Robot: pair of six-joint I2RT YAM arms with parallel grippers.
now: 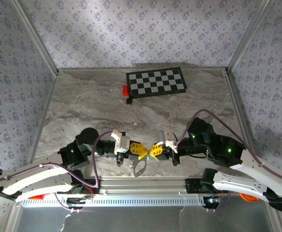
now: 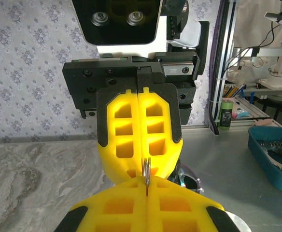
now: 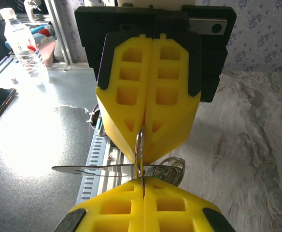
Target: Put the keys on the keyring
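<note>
Left tool [image 1: 142,152] and right tool [image 1: 153,151] meet tip to tip high over the near edge of the grey marble counter [image 1: 83,111]. Each has its yellow pads pressed together, and both pinch the same thin grey metal keyring [image 3: 140,154]. The ring is seen edge-on, a thin sliver running from one pad seam into the other; most of it is hidden inside the pads.

Right wrist view: one flat silvery metal key [image 3: 90,169] sticks out sideways just beside the pinch, its head end hidden behind the pads. On the other side is a tangle of shiny wire loops [image 3: 172,169], cut off by the yellow pads; can't tell if ring, chain or more keys. Top view: a pale loop hangs just under the two tools, too small to tell key from ring.

Key count: 1 clear, the rest can't be made out.

Other counts:
- 2 arms
- 2 tools
- 1 keyring
- 1 black-and-white checkerboard [image 1: 156,82] at the far side of the counter
- 1 small red block [image 1: 125,90] touching the checkerboard's left end
- 1 tiny black piece [image 1: 129,101] just near of the red block

All three are well apart from the tools
</note>
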